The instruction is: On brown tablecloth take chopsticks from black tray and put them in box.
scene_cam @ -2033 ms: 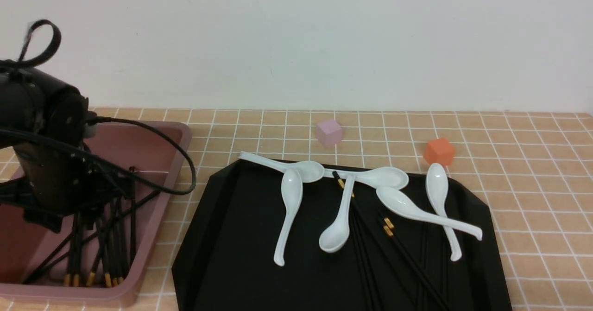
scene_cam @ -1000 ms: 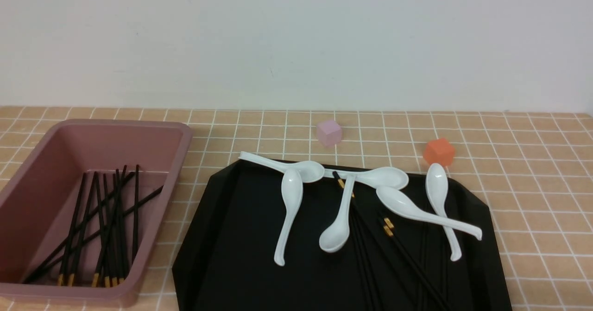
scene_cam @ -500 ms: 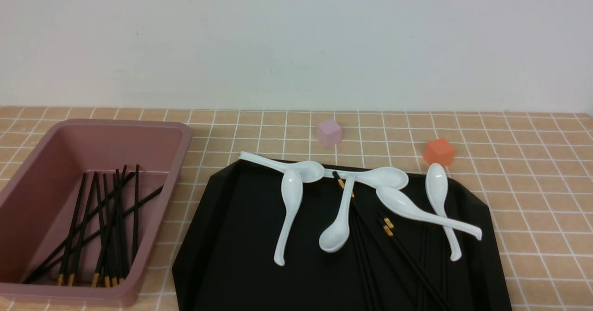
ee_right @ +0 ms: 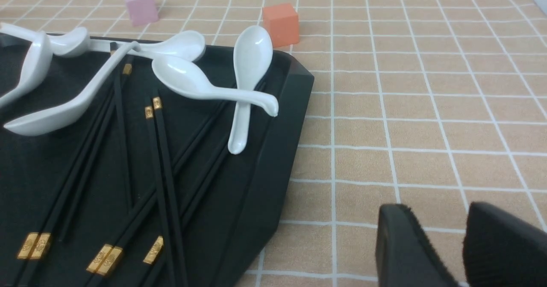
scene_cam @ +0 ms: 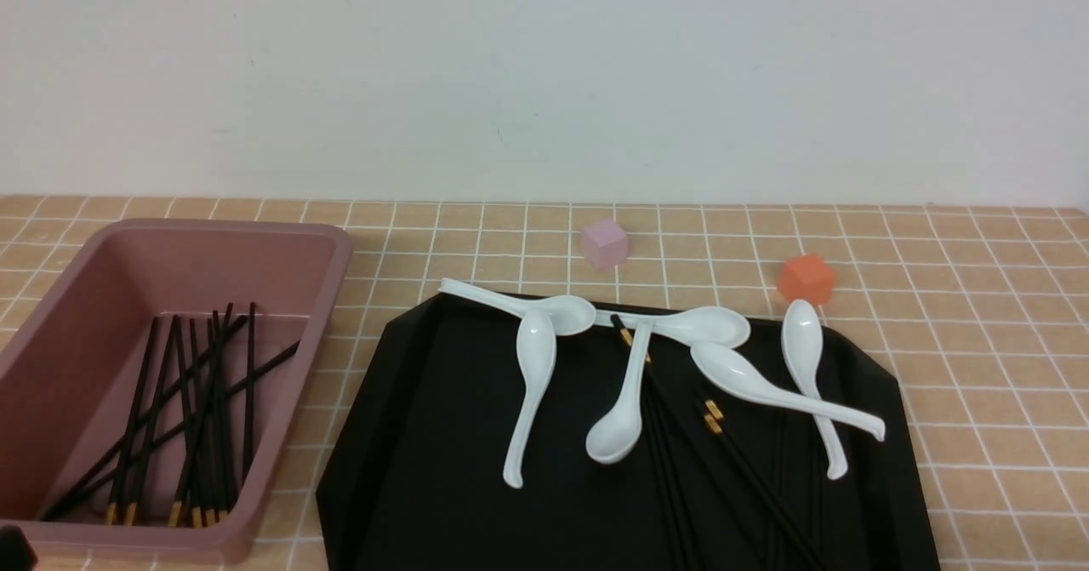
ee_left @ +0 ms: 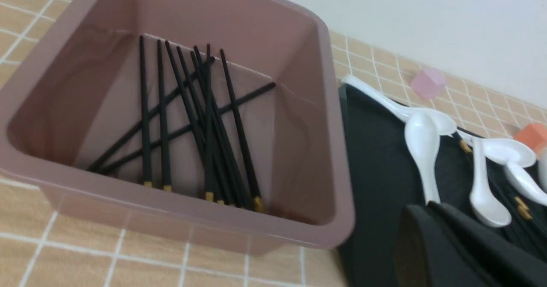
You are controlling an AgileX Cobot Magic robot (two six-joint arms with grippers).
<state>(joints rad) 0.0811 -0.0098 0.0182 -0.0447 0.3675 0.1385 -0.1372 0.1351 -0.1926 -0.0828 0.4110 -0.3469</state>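
Since two seconds back, your left arm had left the box; only a dark corner showed at the front view's bottom-left edge. Left hand was clenched, empty. Right hand stood slightly parted, empty, over the brown tablecloth. Chopsticks lay in the box; others remained on the black tray among white spoons.

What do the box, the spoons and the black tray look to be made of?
Box: probably plastic, dusty pink, with a smooth moulded rim and soft sheen. Spoons: glossy white, likely ceramic or melamine, showing highlights. Black tray: matte black, possibly plastic or lacquered; no glare.
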